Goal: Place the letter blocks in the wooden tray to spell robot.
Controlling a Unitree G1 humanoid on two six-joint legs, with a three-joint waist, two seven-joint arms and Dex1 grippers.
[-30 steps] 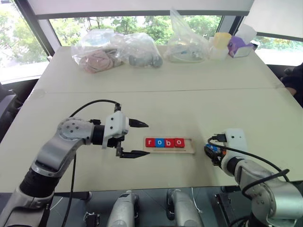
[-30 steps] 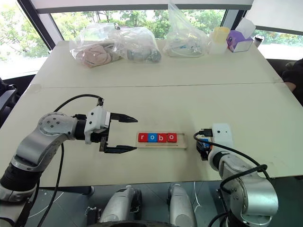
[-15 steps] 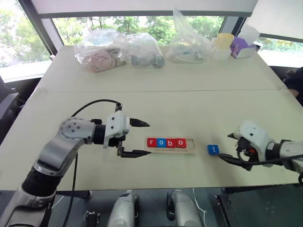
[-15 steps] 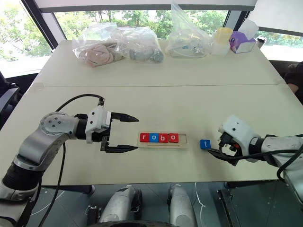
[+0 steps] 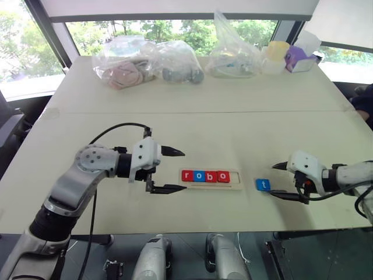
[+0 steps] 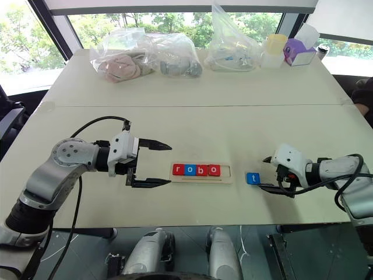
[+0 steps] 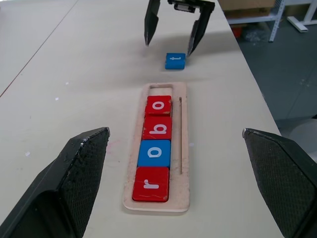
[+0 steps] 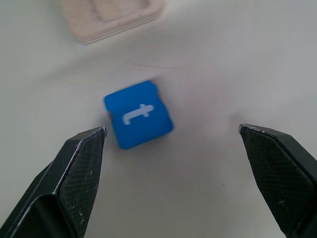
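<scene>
Right gripper (image 5: 280, 180) spread wide just beside the blue t block (image 5: 263, 184).
It touches nothing; the block lies flat on the table (image 5: 233, 134), between its fingertips and the wooden tray (image 5: 210, 177) holding r, o, b, o; left gripper (image 5: 173, 170) gapes empty beyond.

Table (image 5: 192, 125): pale, with a seam running across it side to side; all the clutter sits beyond that seam, along the far edge by the windows (image 5: 151, 26). Far left of the table: clear bag (image 5: 119, 70) with pinkish contents; just beside it, a second clear bag (image 5: 175, 64) holding grey items, the two touching. Further right along the edge: taller clear bag (image 5: 230, 49), knotted at the top; next to it a yellow-lidded container (image 5: 273, 55); at the table's far right corner, a purple tissue box (image 5: 300, 58) with white tissue sticking out. Trees outside the windows.
</scene>
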